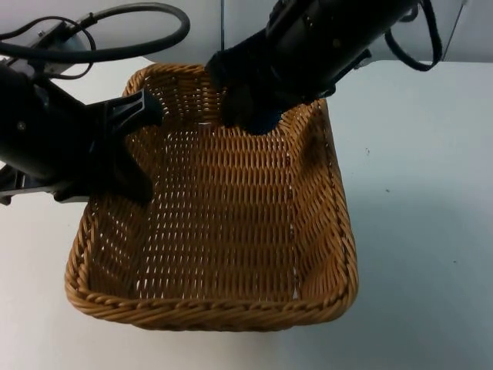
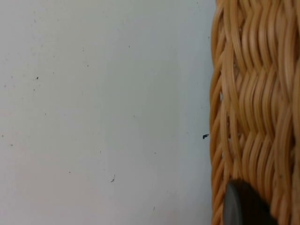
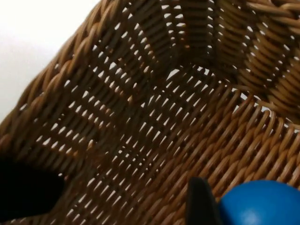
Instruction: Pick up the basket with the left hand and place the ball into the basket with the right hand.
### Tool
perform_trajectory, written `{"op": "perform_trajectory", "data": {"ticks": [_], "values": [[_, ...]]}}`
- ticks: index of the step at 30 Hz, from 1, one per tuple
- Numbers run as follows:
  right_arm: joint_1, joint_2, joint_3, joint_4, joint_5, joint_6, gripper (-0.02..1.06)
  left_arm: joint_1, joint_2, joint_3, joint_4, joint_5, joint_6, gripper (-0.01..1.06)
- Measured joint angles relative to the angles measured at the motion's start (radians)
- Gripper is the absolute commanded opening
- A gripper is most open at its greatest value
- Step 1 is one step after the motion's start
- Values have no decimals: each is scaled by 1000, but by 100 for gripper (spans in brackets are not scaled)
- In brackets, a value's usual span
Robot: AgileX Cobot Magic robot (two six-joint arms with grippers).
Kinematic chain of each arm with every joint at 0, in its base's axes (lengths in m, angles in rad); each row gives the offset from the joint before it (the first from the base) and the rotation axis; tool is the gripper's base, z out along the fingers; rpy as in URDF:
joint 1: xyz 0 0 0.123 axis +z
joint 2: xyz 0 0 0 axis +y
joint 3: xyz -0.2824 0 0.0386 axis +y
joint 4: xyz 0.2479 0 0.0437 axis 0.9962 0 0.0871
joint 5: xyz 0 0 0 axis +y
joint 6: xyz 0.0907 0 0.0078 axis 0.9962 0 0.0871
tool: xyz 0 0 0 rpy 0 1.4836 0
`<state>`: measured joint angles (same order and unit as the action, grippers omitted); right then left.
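Start with the right gripper (image 1: 248, 116): in the right wrist view a black fingertip presses against a blue ball (image 3: 260, 204), so the fingers appear to be pinching it. In the top view this gripper hangs at the upper middle of the frame, just inside the far wall of the wicker basket (image 1: 219, 308), high over its woven floor. Judged from that, the ball is held there so that it can drop onto the weave.

The left gripper (image 1: 127, 142) sits at the upper left of the top view, at the basket's left wall, about midway along it. One finger reaches along the top of the rim and a darker part lies down inside the wall, so the fingers seem clamped on the rim. The left wrist view has a black fingertip against the outer weave, with bare white table (image 2: 93, 112) beside it. The grip midway along the wall probably steadies the basket for the drop; whether the basket is lifted off the table I cannot tell.

Count: one basket, one ball, two grippers. The basket floor carries nothing yet.
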<state>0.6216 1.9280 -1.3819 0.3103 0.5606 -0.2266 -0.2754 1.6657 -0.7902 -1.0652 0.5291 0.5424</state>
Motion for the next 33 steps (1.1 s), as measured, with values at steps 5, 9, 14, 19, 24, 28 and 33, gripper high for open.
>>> {"op": "perform_trajectory", "data": {"ticks": [5,9,14,19,24,28,33], "values": [[0,44,0,5,-35,-2,0,0,0,0,0,2,0,0],[0,63,0,11,-60,-6,0,0,0,0,0,2,0,0],[0,66,0,18,-78,-6,0,0,0,0,0,2,0,0],[0,68,0,22,-82,-8,0,0,0,0,0,2,2,0],[0,74,0,22,-86,-10,14,0,0,0,0,2,2,0],[0,78,0,22,-90,-10,32,0,0,0,0,2,2,0],[0,78,0,22,-94,-10,38,0,0,0,0,2,2,0]]}}
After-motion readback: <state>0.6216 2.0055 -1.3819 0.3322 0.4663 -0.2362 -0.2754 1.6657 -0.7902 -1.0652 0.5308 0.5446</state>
